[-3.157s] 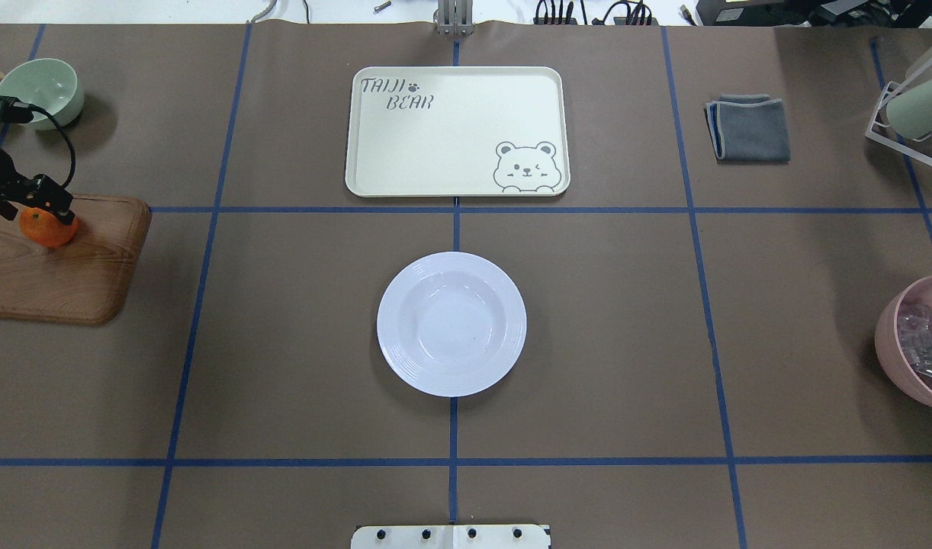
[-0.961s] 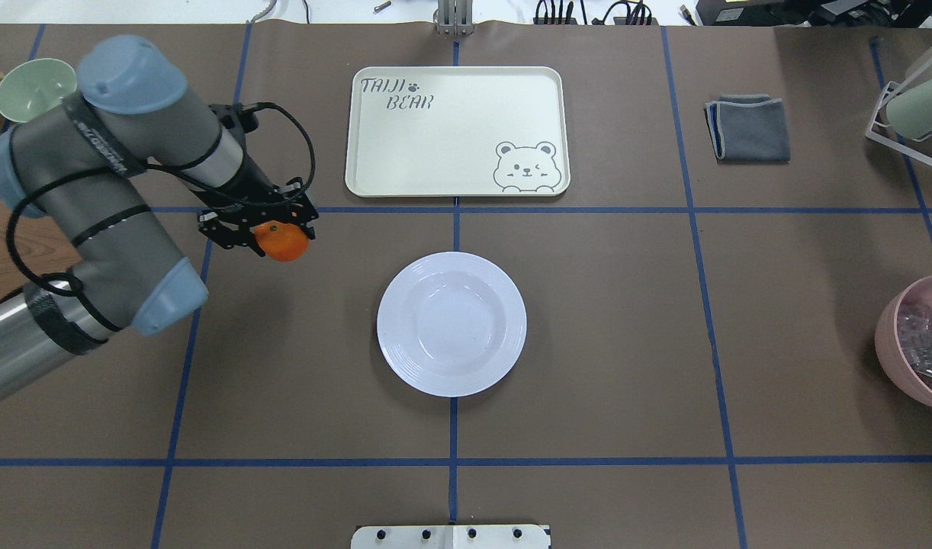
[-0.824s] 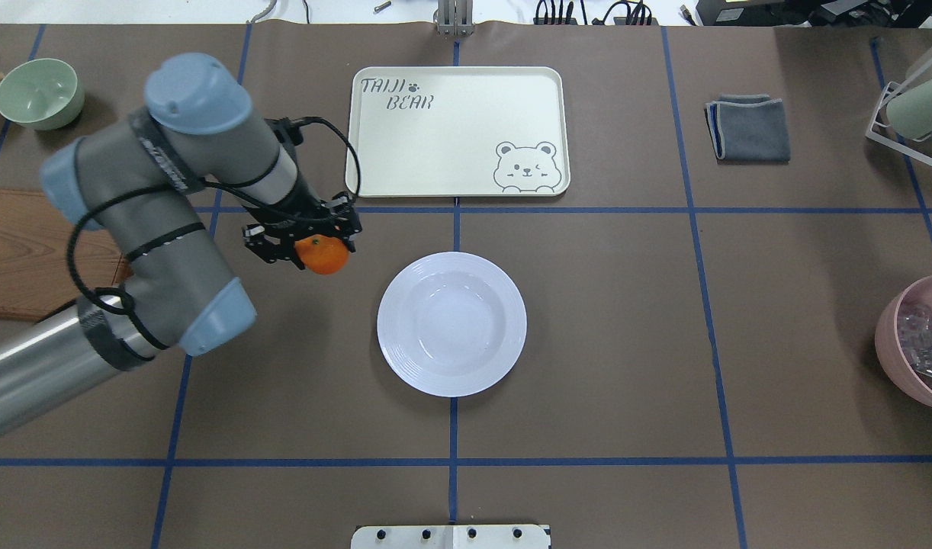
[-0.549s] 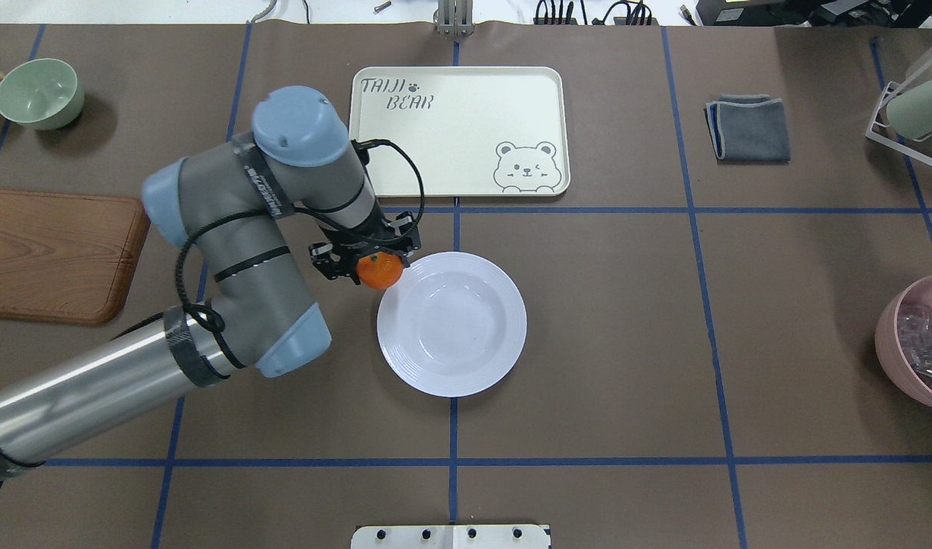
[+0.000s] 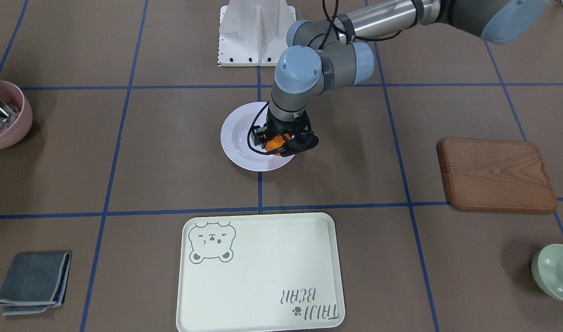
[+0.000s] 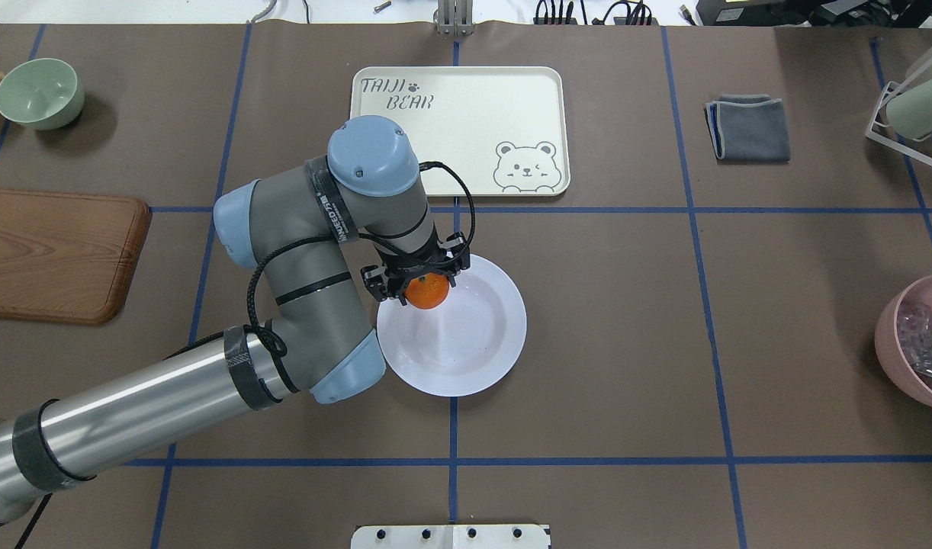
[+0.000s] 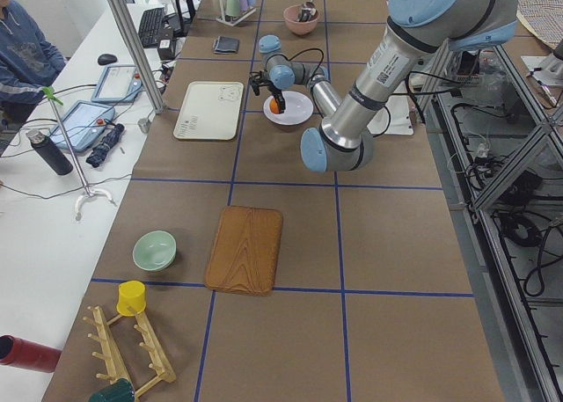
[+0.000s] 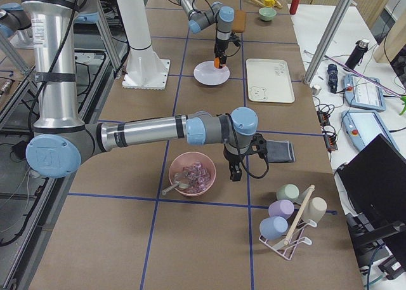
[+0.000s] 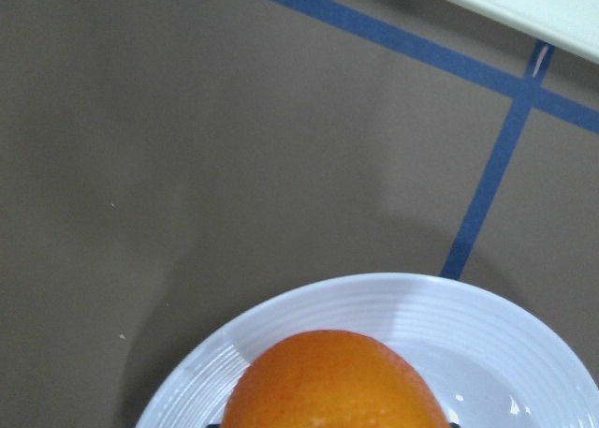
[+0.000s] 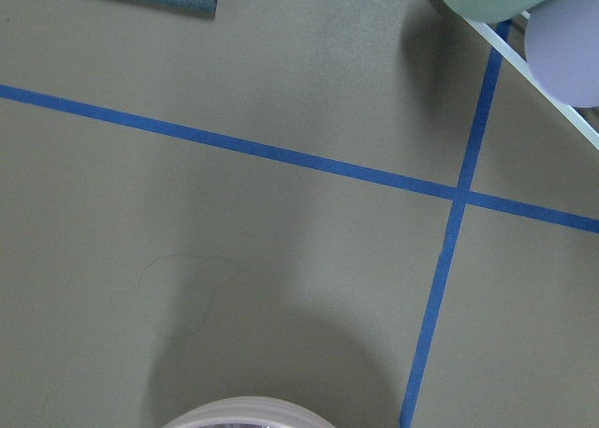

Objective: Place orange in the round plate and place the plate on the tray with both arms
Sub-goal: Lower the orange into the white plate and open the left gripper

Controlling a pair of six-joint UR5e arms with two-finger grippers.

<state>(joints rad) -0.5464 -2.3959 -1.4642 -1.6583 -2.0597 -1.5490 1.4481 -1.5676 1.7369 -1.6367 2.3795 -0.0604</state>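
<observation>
One step in hand: set orange (image 6: 428,294) into round plate (image 6: 477,347). Left end effector (image 6: 423,285) grips orange between its fingers, above plate's left, tray-side rim, off centre. Best: shift over sunken centre, lower, release gently so fruit doesn't roll. Right end effector (image 8: 236,171) beside pink bowl (image 8: 191,174), open and empty. Tray (image 6: 466,114) beyond plate.

Your left arm (image 6: 306,244) covers the round plate's (image 6: 481,335) left rim. Its right rim and the counter (image 6: 626,320) strip between it and the tray (image 6: 458,130) lie open to you.
</observation>
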